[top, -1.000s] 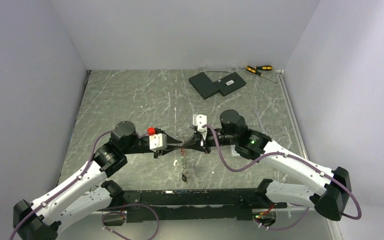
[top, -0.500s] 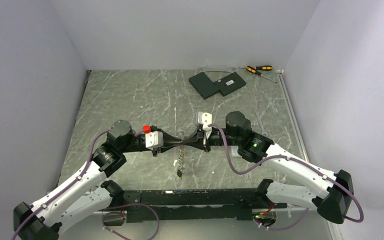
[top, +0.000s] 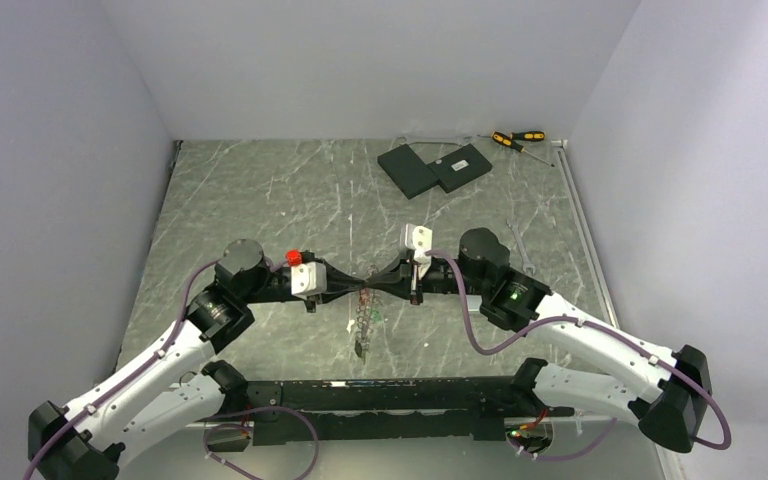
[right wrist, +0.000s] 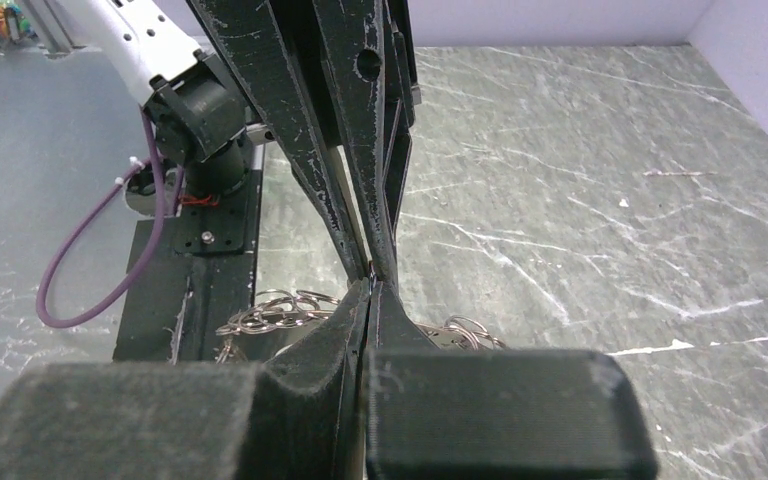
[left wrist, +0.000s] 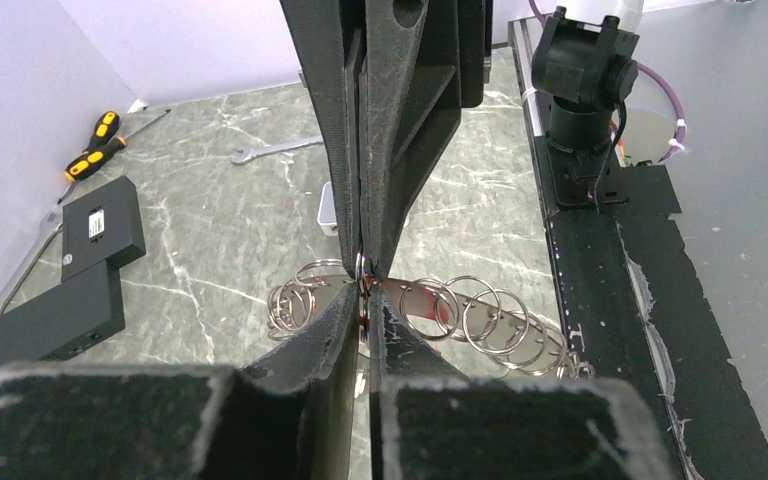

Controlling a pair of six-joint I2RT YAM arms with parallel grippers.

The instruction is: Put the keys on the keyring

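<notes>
My left gripper (top: 360,289) and right gripper (top: 371,288) meet tip to tip above the table's near middle, both shut. Between the tips is a small silver split ring (left wrist: 360,272). It belongs to the keyring, a bunch of several linked silver rings (left wrist: 480,315) on a flat strip that hangs down from the tips (top: 362,320). In the left wrist view my left gripper (left wrist: 362,292) pinches that ring, and the right fingers (left wrist: 400,120) come from above. The right wrist view shows my right gripper (right wrist: 371,286) closed, with rings (right wrist: 275,310) below. A red piece (left wrist: 432,312) shows behind the rings; no key is clearly visible.
Two flat black slabs (top: 435,168) and yellow-and-black screwdrivers (top: 518,138) lie at the far right. A small wrench (left wrist: 275,150) lies on the marble table (top: 260,200). A black rail (top: 390,395) runs along the near edge between the arm bases.
The right wrist has shifted to the right and the left wrist slightly left, with the tips still together. The hanging ring chain has swung a little to the left.
</notes>
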